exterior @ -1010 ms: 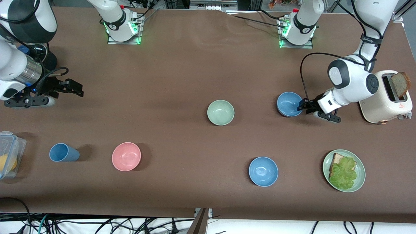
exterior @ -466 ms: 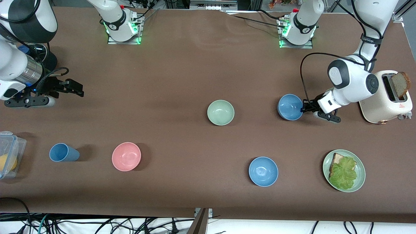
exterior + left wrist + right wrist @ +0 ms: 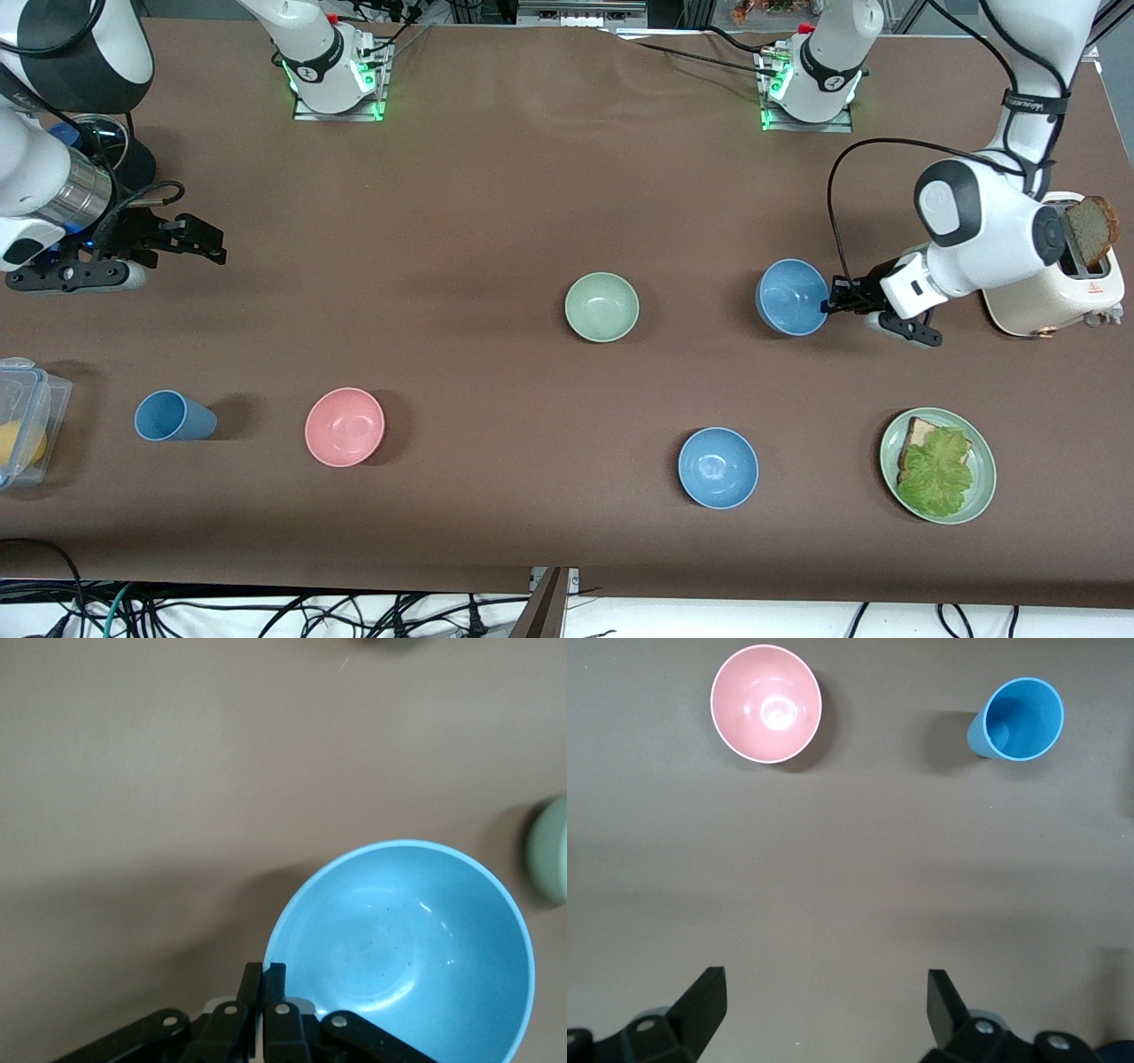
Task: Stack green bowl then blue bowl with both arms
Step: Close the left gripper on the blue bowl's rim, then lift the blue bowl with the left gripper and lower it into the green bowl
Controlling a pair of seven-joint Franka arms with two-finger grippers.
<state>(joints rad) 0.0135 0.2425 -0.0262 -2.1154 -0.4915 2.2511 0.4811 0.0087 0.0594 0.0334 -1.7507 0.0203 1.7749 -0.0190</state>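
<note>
The green bowl sits upright mid-table; its edge also shows in the left wrist view. The blue bowl, muted blue, is beside it toward the left arm's end of the table. My left gripper is shut on the blue bowl's rim; in the left wrist view the gripper pinches the rim of the bowl, which casts a shadow on the cloth. My right gripper is open and empty and waits over the right arm's end of the table; it also shows in the right wrist view.
A brighter blue bowl and a green plate with toast and lettuce lie nearer to the camera. A toaster stands beside the left arm. A pink bowl, blue cup and clear container lie toward the right arm's end.
The left gripper has closed on the blue bowl's rim, and the bowl has shifted slightly toward the camera. The left arm's elbow has moved toward the toaster. The right arm has barely moved.
</note>
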